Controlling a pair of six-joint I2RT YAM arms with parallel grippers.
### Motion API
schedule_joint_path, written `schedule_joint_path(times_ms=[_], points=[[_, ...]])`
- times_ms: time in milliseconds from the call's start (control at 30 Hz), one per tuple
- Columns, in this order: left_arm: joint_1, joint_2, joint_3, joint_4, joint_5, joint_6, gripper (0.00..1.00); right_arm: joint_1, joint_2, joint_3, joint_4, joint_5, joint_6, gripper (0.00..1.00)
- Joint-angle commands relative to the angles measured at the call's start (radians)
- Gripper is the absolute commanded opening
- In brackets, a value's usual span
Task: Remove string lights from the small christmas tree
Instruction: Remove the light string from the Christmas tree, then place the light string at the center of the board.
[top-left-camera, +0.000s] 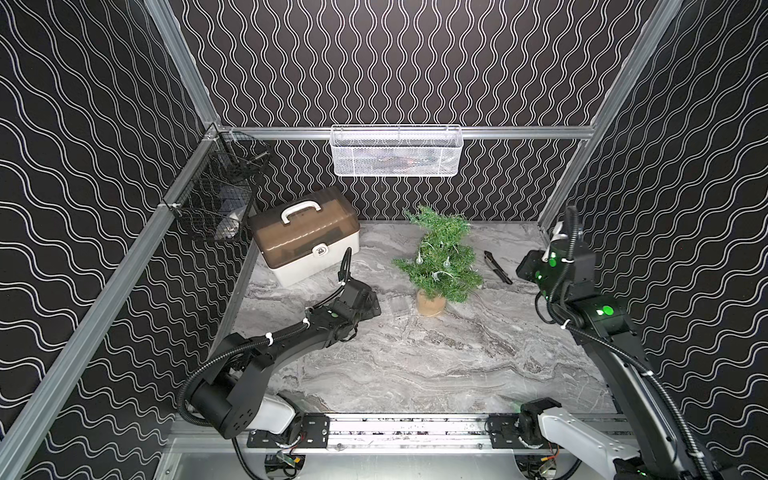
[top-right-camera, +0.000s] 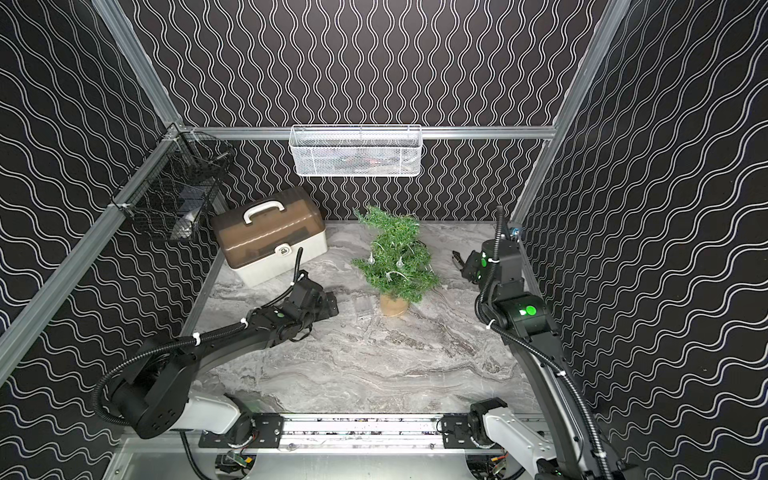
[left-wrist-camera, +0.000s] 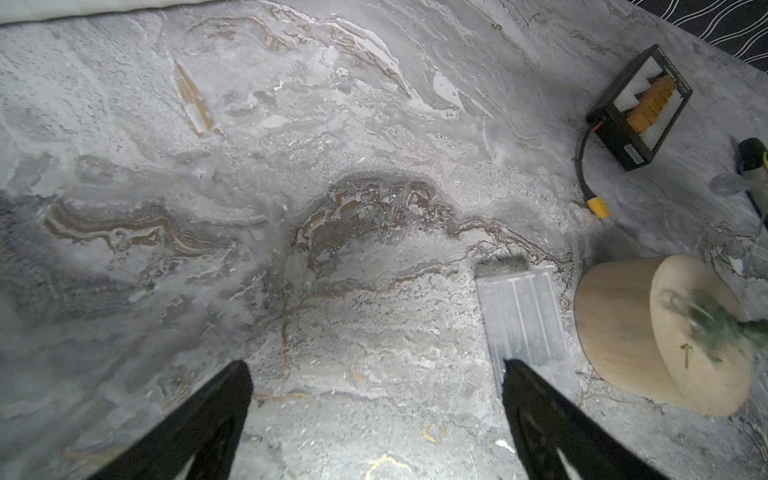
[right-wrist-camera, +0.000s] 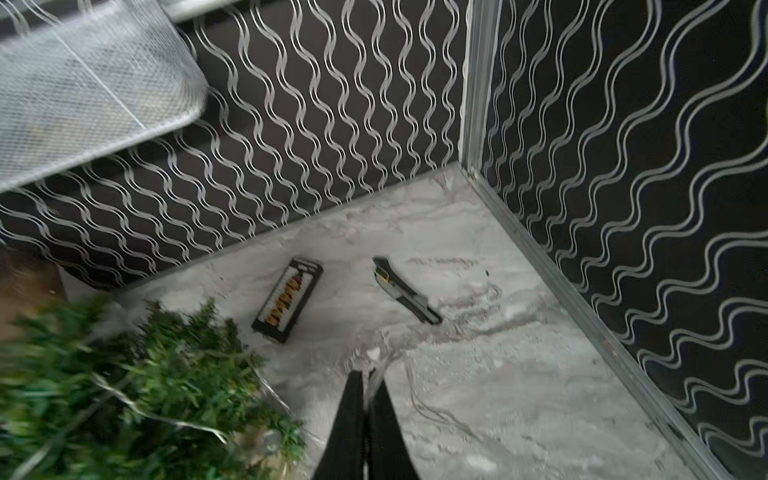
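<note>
String lights (top-left-camera: 419, 258), silvery wire with clear bulbs, wound round bushy green christmas tree (top-left-camera: 454, 248). Pinched by closed right gripper (right-wrist-camera: 368, 376); clear box-end (left-wrist-camera: 521, 316) beside spread left gripper (left-wrist-camera: 376, 365).

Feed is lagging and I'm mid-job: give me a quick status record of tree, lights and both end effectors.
tree: small christmas tree standing on its base
lights: string lights wound on the tree
clear box: flat on the table beside the tree
left end effector: open, one fingertip by the clear box
right end effector: shut, seemingly pinching the string lights
</note>
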Motion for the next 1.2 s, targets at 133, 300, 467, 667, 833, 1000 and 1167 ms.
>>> schedule_joint_path(times_ms=[133,300,467,667,833,1000,1167], points=[[-0.003,-0.019,-0.01,0.014,-0.006,-0.011,0.98,-0.101,0.066,-0.127,0.057,-0.056,0.143,0.0],[-0.004,-0.01,0.002,0.011,0.006,-0.011,0.98,-0.238,0.127,-0.223,0.132,-0.248,0.289,0.0],[-0.005,-0.015,0.002,0.003,0.0,-0.006,0.97,-0.293,0.172,-0.293,0.179,-0.339,0.388,0.0],[-0.005,-0.02,-0.003,0.003,-0.001,-0.006,0.97,-0.35,0.192,-0.454,0.297,-0.463,0.467,0.0],[-0.005,-0.029,0.001,-0.006,-0.002,-0.002,0.97,-0.35,0.192,-0.548,0.375,-0.49,0.492,0.0],[-0.004,-0.039,-0.002,-0.007,-0.004,-0.005,0.97,-0.35,0.182,-0.546,0.348,-0.498,0.475,0.12],[-0.004,-0.033,0.008,-0.017,-0.003,0.001,0.98,-0.347,0.139,-0.538,0.315,-0.53,0.439,0.67]])
